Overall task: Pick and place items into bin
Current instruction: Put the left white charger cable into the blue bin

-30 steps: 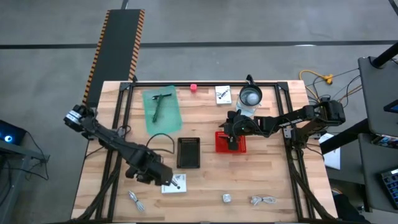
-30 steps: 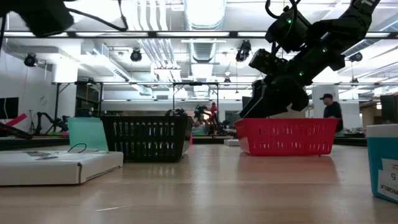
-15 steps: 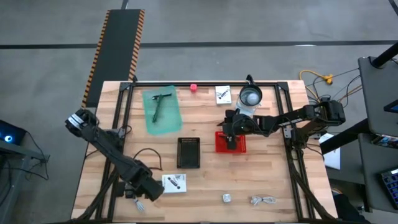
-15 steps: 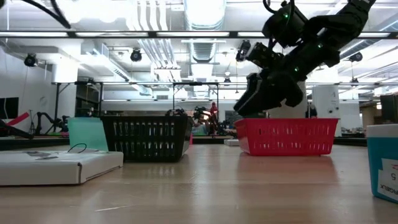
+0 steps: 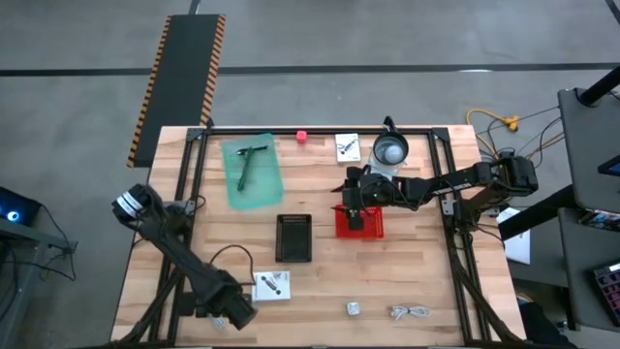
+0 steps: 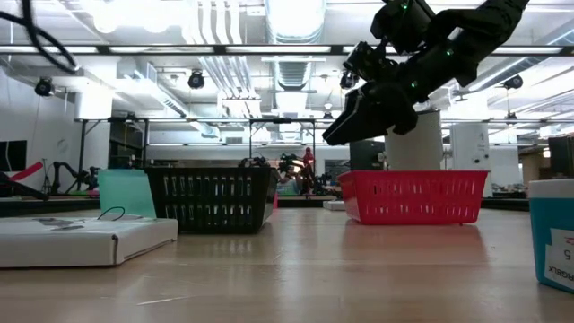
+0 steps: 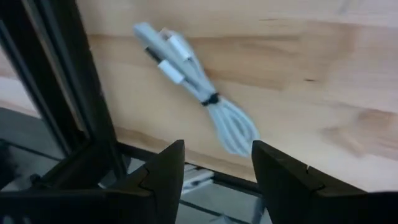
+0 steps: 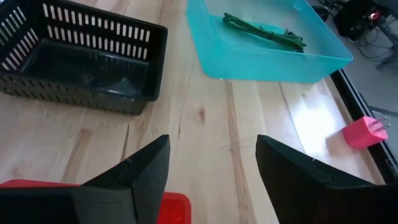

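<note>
My left gripper [image 7: 214,180] [image 5: 226,316] stands open near the table's near left corner. It points steeply down over a white cable bundle [image 7: 198,93] that lies flat on the wood, and touches nothing. A white card [image 5: 271,284] lies just to its right. My right gripper [image 8: 211,180] [image 5: 351,202] hangs open and empty above the red bin [image 5: 359,223] [image 6: 413,197]. A black bin [image 5: 294,237] [image 8: 81,62] stands left of the red one. On the table lie a pink blob [image 5: 301,137] [image 8: 364,132], a second card [image 5: 347,147], a silver cube [image 5: 354,309] and another cable bundle [image 5: 412,311].
A teal tray [image 5: 252,171] [image 8: 267,43] with a green cord [image 8: 264,31] sits at the far left. A clear jug [image 5: 389,150] stands at the far edge behind my right arm. Black frame rails [image 7: 68,93] run along the table's edges. A person stands in the room beyond.
My left gripper has swung from over the white card toward the table's near left corner, sinking and rolling, and now stands over the cable bundle. My right gripper has risen a little above the red bin. Both have stayed open.
</note>
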`<control>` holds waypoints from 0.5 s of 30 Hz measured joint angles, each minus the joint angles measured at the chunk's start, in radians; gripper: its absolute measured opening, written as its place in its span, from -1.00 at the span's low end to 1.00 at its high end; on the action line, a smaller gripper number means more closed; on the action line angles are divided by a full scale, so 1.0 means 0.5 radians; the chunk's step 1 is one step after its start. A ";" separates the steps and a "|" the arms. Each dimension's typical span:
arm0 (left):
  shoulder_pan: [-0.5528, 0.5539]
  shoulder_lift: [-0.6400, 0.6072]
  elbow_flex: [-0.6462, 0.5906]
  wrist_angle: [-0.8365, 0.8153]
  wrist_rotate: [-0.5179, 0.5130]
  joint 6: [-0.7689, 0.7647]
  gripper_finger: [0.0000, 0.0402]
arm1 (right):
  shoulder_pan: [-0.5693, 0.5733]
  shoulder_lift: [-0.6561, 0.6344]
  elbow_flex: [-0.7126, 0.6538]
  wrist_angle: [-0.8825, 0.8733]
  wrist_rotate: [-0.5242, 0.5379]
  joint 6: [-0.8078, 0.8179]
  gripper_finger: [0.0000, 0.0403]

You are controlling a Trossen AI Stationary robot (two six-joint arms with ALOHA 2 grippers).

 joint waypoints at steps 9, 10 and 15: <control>-0.036 0.141 0.001 0.031 0.176 -0.010 -0.15 | 0.000 -0.001 0.000 0.001 0.000 -0.006 0.11; -0.034 0.154 0.001 0.029 0.175 -0.013 -0.15 | 0.000 0.000 0.000 0.001 0.000 -0.005 0.11; -0.011 0.202 0.001 0.029 0.175 -0.034 -0.15 | 0.000 0.000 0.000 0.008 0.000 -0.005 0.11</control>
